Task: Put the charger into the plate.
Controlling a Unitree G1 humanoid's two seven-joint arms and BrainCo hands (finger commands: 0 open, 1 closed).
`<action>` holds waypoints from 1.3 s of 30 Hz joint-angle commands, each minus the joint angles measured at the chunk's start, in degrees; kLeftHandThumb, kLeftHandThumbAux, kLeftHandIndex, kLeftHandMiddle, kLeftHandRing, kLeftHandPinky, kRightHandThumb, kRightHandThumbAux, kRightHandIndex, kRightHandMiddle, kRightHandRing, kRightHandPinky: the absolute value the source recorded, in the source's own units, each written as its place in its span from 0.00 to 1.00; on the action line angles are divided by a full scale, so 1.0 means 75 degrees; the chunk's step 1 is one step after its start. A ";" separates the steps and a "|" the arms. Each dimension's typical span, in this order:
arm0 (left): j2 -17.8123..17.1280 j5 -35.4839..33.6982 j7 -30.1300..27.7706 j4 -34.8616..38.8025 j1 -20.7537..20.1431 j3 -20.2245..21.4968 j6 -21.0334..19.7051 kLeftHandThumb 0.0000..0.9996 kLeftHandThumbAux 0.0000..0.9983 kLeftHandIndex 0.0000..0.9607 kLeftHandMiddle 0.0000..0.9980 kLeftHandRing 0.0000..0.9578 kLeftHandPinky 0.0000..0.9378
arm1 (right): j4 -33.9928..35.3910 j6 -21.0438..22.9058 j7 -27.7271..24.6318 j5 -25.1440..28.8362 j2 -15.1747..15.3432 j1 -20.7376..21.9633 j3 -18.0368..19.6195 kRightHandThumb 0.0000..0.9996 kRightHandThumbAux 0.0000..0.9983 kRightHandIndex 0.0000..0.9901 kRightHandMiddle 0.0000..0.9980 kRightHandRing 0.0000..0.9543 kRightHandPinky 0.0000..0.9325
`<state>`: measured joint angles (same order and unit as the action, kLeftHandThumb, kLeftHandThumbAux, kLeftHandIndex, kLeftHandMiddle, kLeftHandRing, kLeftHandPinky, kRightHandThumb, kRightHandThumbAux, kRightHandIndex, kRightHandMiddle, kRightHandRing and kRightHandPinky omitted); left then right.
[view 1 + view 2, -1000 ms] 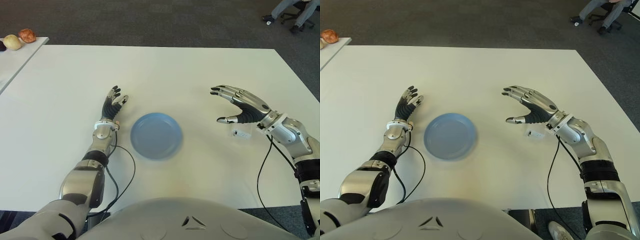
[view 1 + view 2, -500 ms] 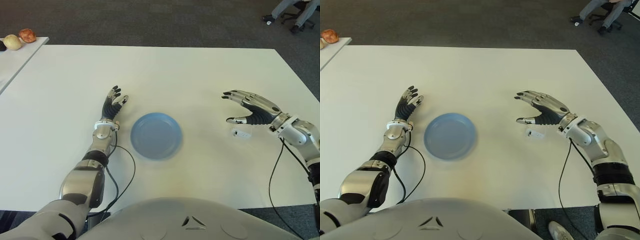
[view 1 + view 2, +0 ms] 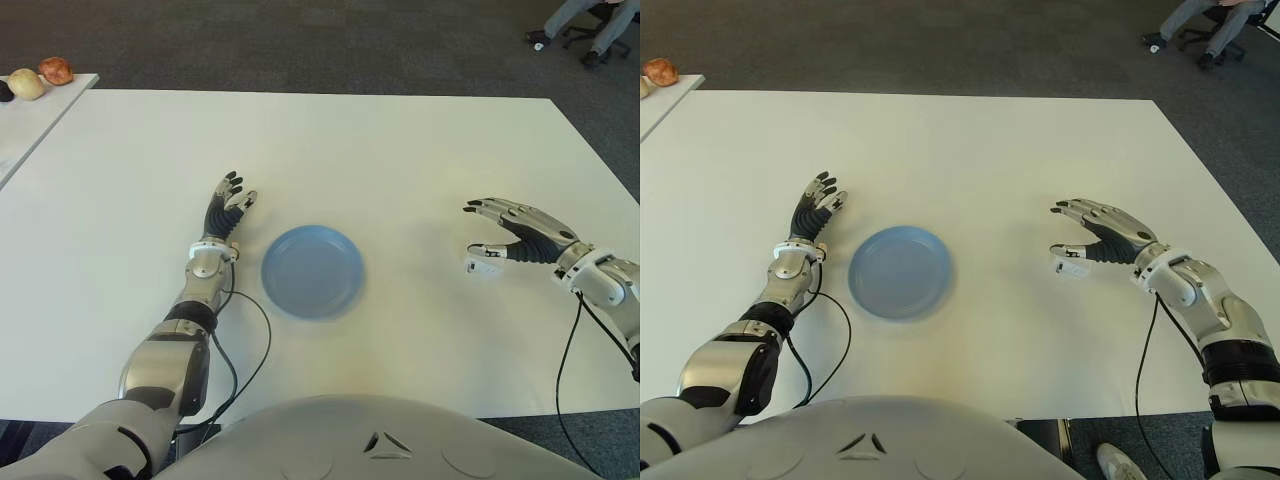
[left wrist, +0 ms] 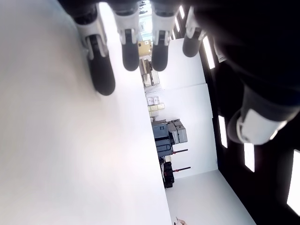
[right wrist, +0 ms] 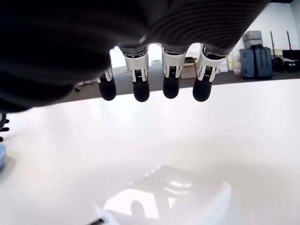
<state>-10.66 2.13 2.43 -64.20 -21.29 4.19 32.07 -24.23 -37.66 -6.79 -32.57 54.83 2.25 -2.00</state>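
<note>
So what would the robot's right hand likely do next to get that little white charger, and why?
Probably lower the right hand a little and close its fingers on the charger. The hand is open, fingers spread, with its thumb right by the small white charger, which lies on the white table not yet grasped. The blue plate sits empty, apart to the robot's left. The left hand shows idle beyond the plate.

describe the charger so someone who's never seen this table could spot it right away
Start at the blue plate near the middle of the white table, then look toward the robot's right, to its open right hand. The charger lies on the table just under that hand's thumb. It is the only small white block there, far smaller than the plate and nearly the table's own colour.
</note>
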 commanded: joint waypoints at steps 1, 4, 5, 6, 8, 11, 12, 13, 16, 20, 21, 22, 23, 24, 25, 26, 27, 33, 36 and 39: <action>0.0110 0.0053 -0.0202 -0.0572 0.0605 -0.0041 -0.0637 0.00 0.56 0.07 0.14 0.14 0.15 | 0.0049 0.0386 0.0130 -0.0134 0.0065 -0.0306 0.0076 0.29 0.14 0.00 0.00 0.00 0.00; 0.0102 0.0074 -0.0184 -0.0587 0.0598 -0.0053 -0.0688 0.00 0.56 0.06 0.14 0.14 0.14 | 0.0085 0.0547 0.0206 -0.0180 0.0069 -0.0409 0.0098 0.31 0.14 0.00 0.00 0.00 0.00; 0.0098 0.0085 -0.0178 -0.0590 0.0600 -0.0060 -0.0685 0.00 0.56 0.06 0.14 0.14 0.13 | 0.0098 0.0607 0.0234 -0.0198 0.0068 -0.0451 0.0108 0.31 0.14 0.00 0.00 0.00 0.00; 0.0097 0.0092 -0.0174 -0.0592 0.0602 -0.0065 -0.0680 0.00 0.56 0.06 0.14 0.14 0.13 | 0.0111 0.0649 0.0252 -0.0208 0.0068 -0.0479 0.0114 0.31 0.14 0.00 0.00 0.00 0.00; 0.0096 0.0101 -0.0169 -0.0591 0.0605 -0.0073 -0.0667 0.00 0.56 0.06 0.14 0.13 0.13 | 0.0131 0.0714 0.0289 -0.0221 0.0062 -0.0526 0.0119 0.31 0.13 0.00 0.00 0.00 0.00; 0.0096 0.0104 -0.0183 -0.0579 0.0591 -0.0080 -0.0637 0.00 0.55 0.06 0.13 0.13 0.13 | 0.0154 0.0833 0.0333 -0.0218 0.0036 -0.0563 0.0118 0.32 0.13 0.00 0.00 0.00 0.00; 0.0096 0.0103 -0.0192 -0.0573 0.0591 -0.0082 -0.0623 0.00 0.55 0.06 0.13 0.13 0.14 | 0.0169 0.0869 0.0341 -0.0210 0.0031 -0.0575 0.0119 0.32 0.13 0.00 0.00 0.00 0.00; 0.0095 0.0103 -0.0192 -0.0573 0.0593 -0.0084 -0.0614 0.00 0.55 0.06 0.13 0.13 0.14 | 0.0192 0.0909 0.0358 -0.0211 0.0026 -0.0606 0.0122 0.33 0.13 0.00 0.00 0.00 0.00; 0.0096 0.0104 -0.0185 -0.0576 0.0593 -0.0086 -0.0628 0.00 0.55 0.06 0.14 0.13 0.14 | 0.0254 0.1019 0.0410 -0.0209 0.0008 -0.0680 0.0129 0.34 0.13 0.00 0.00 0.00 0.00; 0.0110 0.0119 -0.0161 -0.0561 0.0600 -0.0102 -0.0619 0.00 0.55 0.07 0.14 0.14 0.14 | 0.0296 0.1127 0.0514 -0.0202 -0.0013 -0.0766 0.0142 0.34 0.13 0.00 0.00 0.00 0.00; 0.0112 0.0119 -0.0162 -0.0552 0.0606 -0.0104 -0.0607 0.00 0.55 0.07 0.14 0.14 0.14 | 0.0302 0.1156 0.0549 -0.0207 -0.0017 -0.0791 0.0148 0.35 0.13 0.00 0.00 0.00 0.00; 0.0113 0.0118 -0.0165 -0.0546 0.0609 -0.0105 -0.0599 0.00 0.55 0.07 0.14 0.14 0.15 | 0.0307 0.1178 0.0571 -0.0209 -0.0017 -0.0806 0.0148 0.35 0.13 0.00 0.00 0.00 0.00; 0.0111 0.0116 -0.0168 -0.0541 0.0613 -0.0105 -0.0591 0.00 0.55 0.07 0.14 0.14 0.15 | 0.0308 0.1206 0.0605 -0.0220 -0.0024 -0.0823 0.0141 0.35 0.13 0.00 0.00 0.00 0.00; 0.0110 0.0114 -0.0171 -0.0539 0.0614 -0.0105 -0.0587 0.00 0.55 0.07 0.14 0.14 0.15 | 0.0311 0.1228 0.0629 -0.0227 -0.0029 -0.0834 0.0133 0.35 0.13 0.00 0.00 0.00 0.00; 0.0109 0.0114 -0.0171 -0.0539 0.0615 -0.0106 -0.0585 0.00 0.55 0.07 0.14 0.14 0.15 | 0.0314 0.1244 0.0646 -0.0229 -0.0029 -0.0841 0.0124 0.35 0.13 0.00 0.00 0.00 0.00; 0.0108 0.0109 -0.0178 -0.0531 0.0617 -0.0105 -0.0597 0.00 0.55 0.07 0.14 0.14 0.15 | 0.0319 0.1297 0.0683 -0.0248 -0.0049 -0.0857 0.0115 0.35 0.13 0.00 0.00 0.00 0.00; 0.0108 0.0102 -0.0187 -0.0523 0.0618 -0.0103 -0.0615 0.00 0.55 0.07 0.14 0.14 0.15 | 0.0329 0.1354 0.0714 -0.0265 -0.0070 -0.0872 0.0108 0.36 0.13 0.00 0.00 0.00 0.00; 0.0103 0.0094 -0.0194 -0.0550 0.0603 -0.0094 -0.0658 0.00 0.55 0.07 0.14 0.14 0.14 | 0.0291 0.1532 0.0862 -0.0365 -0.0151 -0.0886 0.0003 0.38 0.13 0.00 0.00 0.00 0.00; 0.0108 0.0090 -0.0196 -0.0528 0.0618 -0.0094 -0.0642 0.00 0.55 0.07 0.14 0.14 0.15 | 0.0215 0.1597 0.0938 -0.0418 -0.0197 -0.0851 -0.0061 0.38 0.13 0.00 0.00 0.00 0.00; 0.0110 0.0081 -0.0200 -0.0524 0.0625 -0.0088 -0.0634 0.00 0.55 0.07 0.14 0.14 0.16 | 0.0159 0.1667 0.0983 -0.0456 -0.0243 -0.0799 -0.0116 0.39 0.13 0.00 0.00 0.00 0.00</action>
<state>-10.83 2.15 2.39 -64.29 -21.19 4.07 32.21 -22.34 -26.09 0.19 -35.13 54.14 -4.09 -1.73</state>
